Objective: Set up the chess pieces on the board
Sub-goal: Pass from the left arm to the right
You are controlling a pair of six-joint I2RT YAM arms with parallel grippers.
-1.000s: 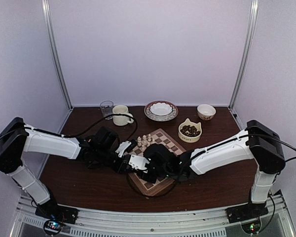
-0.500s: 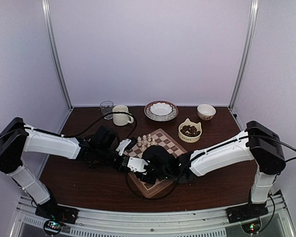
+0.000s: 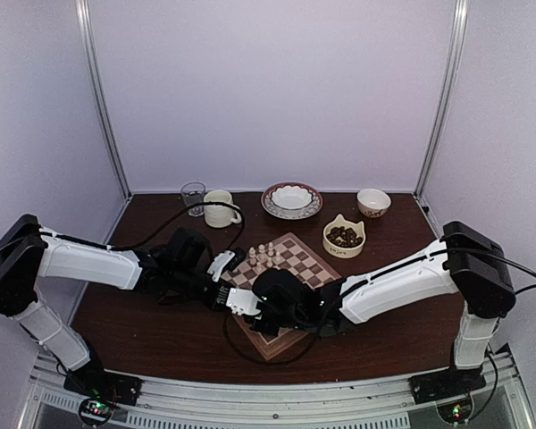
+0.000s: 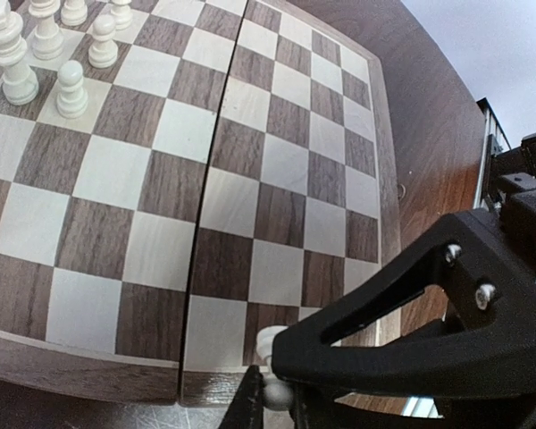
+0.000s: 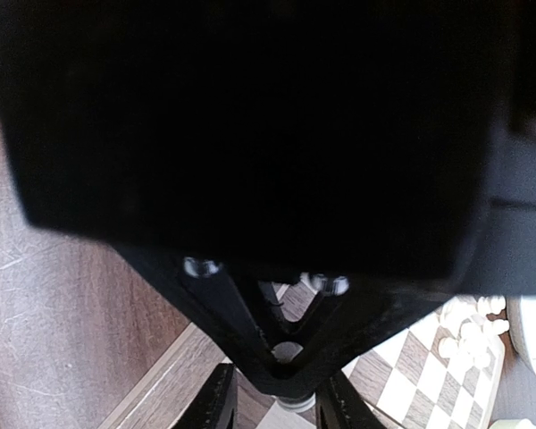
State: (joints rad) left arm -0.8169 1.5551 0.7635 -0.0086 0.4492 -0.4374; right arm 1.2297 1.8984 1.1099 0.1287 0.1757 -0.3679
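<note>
The board (image 3: 297,257) lies mid-table, with a few cream chess pieces (image 3: 263,253) standing on its far-left squares; they also show in the left wrist view (image 4: 71,85). My left gripper (image 3: 230,295) is at the board's near-left corner, shut on the head of a small cream piece (image 4: 272,344) just over the edge square. My right gripper (image 3: 255,309) meets it there. Its black finger (image 4: 429,349) crosses over the piece. In the right wrist view, the right gripper (image 5: 279,407) has its jaws apart on either side of that piece (image 5: 297,403).
A cat-shaped cup of dark pieces (image 3: 344,237) stands right of the board. At the back are a glass (image 3: 193,197), a cream mug (image 3: 219,208), a plate with a bowl (image 3: 291,198) and a small bowl (image 3: 373,202). Cables hang near both wrists.
My right gripper has slid a little left and nearer, closing in on the left gripper's tip. The left gripper has barely moved and keeps its piece.
</note>
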